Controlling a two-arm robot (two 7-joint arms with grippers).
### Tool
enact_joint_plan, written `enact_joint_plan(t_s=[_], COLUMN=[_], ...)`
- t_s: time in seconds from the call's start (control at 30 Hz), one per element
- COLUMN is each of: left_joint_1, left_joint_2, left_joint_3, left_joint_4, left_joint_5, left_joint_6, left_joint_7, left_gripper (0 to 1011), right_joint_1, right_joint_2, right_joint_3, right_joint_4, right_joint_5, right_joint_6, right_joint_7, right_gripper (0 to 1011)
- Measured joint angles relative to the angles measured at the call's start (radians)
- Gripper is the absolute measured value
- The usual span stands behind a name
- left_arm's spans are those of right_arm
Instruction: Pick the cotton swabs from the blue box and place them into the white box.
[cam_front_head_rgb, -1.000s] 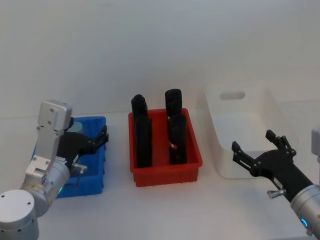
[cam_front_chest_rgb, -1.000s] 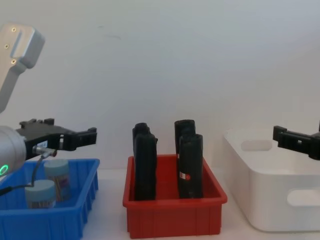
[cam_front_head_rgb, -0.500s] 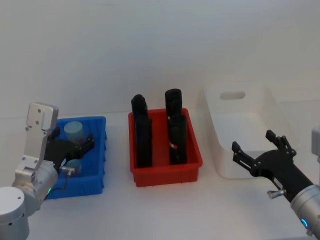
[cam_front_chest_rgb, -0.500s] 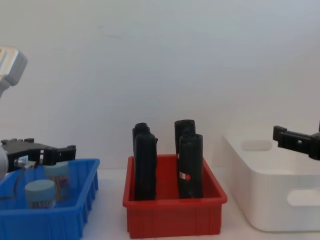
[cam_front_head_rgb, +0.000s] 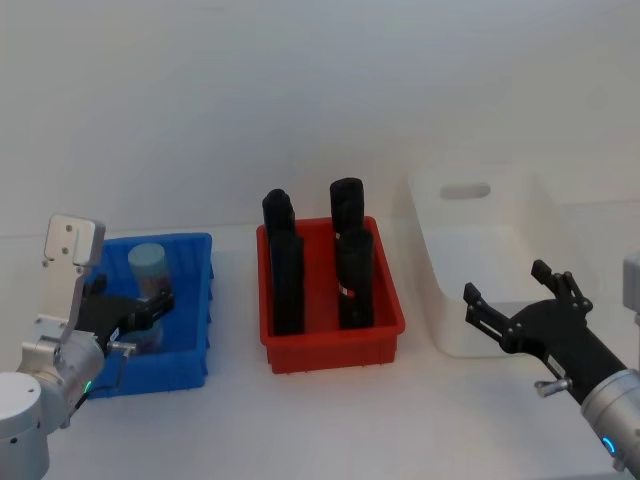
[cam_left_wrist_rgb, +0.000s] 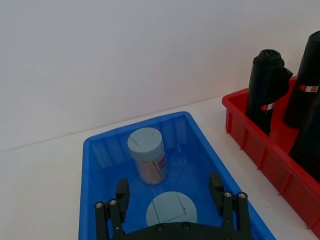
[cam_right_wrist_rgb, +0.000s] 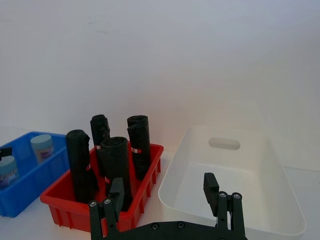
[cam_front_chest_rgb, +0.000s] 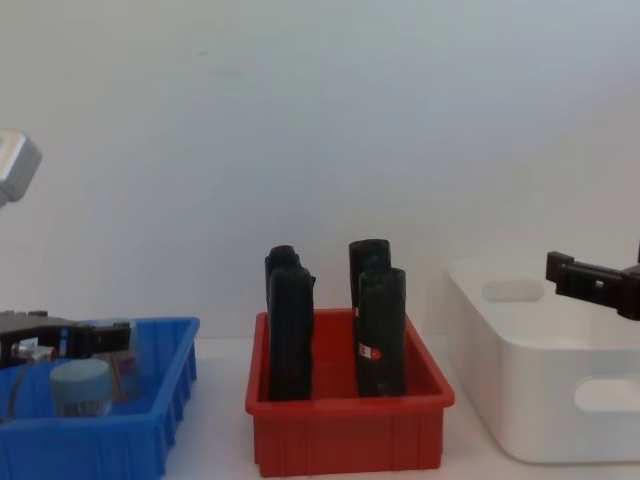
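The left gripper (cam_left_wrist_rgb: 169, 186) sits low over the blue box (cam_left_wrist_rgb: 95, 150) at the left end of the table (cam_front_head_rgb: 330, 420), its fingers about level with the box's rim. The 2 black fingers are spread wide, 1 on each side of the nearer tub of cotton swabs (cam_left_wrist_rgb: 171, 210), and blue floor shows between each finger and the tub, so it has hold of nothing. That tub stands upright on the box floor with its pale lid up. The 2nd tub (cam_left_wrist_rgb: 146, 155) is upright too, just beyond the first toward the box's far wall and not touching it; its pinkish label and swab sticks show through the clear side.

In the middle of the table the red tray (cam_front_head_rgb: 335, 340) holds 4 tall black rolls (cam_front_head_rgb: 285, 280) on end, in 2 pairs.

The white box (cam_front_head_rgb: 480, 250) stands at the right end, just beside the tray, with an oval handle cutout in its far wall. The right gripper (cam_front_head_rgb: 505, 280) hangs above the table at the box's near side — fingers wide apart, nothing between them.
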Motion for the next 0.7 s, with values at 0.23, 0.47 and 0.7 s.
enact_joint_plan(t_s=[0.23,0.47,0.7], left_joint_1=[-0.012,-0.022,-0.030], left_joint_2=[-0.007,-0.013,-0.019], left_joint_3=[-0.004,-0.006,-0.008], left_joint_4=[0.039,0.066,0.087], left_joint_5=[-0.007,-0.013,-0.019], left_joint_6=[0.013,0.017,0.020], left_joint_7=[-0.011,-0.024,-0.035], left_gripper=[1004,1004,1004], right_joint_1=[0.000,0.000,0.000], right_joint_2=[0.000,0.000,0.000], right_joint_3=[0.000,0.000,0.000], right_joint_4=[0.000,0.000,0.000], right_joint_5=[0.000,0.000,0.000], right_joint_6=[0.000,0.000,0.000], right_joint_7=[0.000,0.000,0.000], right_gripper=[1002,1002,1002])
